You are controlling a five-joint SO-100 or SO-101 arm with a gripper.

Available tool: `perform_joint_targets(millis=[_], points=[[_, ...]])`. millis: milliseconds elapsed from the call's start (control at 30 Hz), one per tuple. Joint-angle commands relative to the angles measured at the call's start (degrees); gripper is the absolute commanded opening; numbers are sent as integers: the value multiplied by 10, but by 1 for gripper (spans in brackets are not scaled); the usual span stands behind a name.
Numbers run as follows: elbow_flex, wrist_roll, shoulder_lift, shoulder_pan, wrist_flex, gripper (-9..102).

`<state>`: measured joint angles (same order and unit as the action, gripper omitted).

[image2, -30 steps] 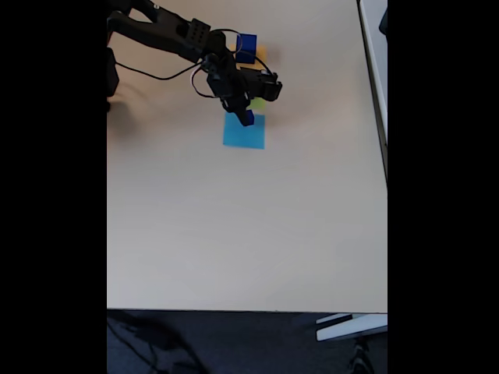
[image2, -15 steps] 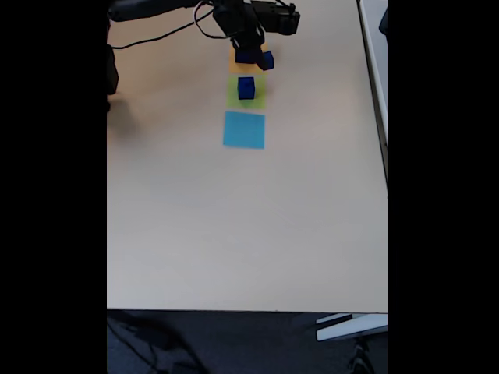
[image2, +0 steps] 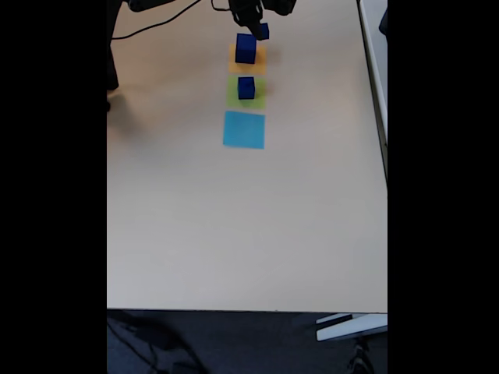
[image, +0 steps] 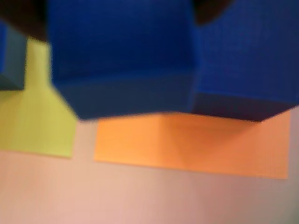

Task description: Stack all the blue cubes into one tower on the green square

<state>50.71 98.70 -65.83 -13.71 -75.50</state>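
In the fixed view, a small dark blue cube (image2: 246,87) sits on the green square (image2: 234,97), far down the beige table (image2: 234,226). Just beyond, a larger blue cube (image2: 245,48) stands on the orange square (image2: 260,56). Another blue cube (image2: 263,31) is held in the gripper (image2: 254,26), its fingers clenched on it. A light-blue square (image2: 244,130) lies nearer.

The arm is reaching in along the top edge of the fixed view, black gripper (image2: 253,19) pointing downward. The jaws are closed on a small blue cube.
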Motion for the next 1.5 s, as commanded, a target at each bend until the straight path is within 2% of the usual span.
perform_joint_targets(millis=[0, 833, 1467], points=[[-33, 16, -4, -16, 11, 1], [-11, 121, 54, -69, 14, 0], [25, 137, 55, -69, 23, 0]])
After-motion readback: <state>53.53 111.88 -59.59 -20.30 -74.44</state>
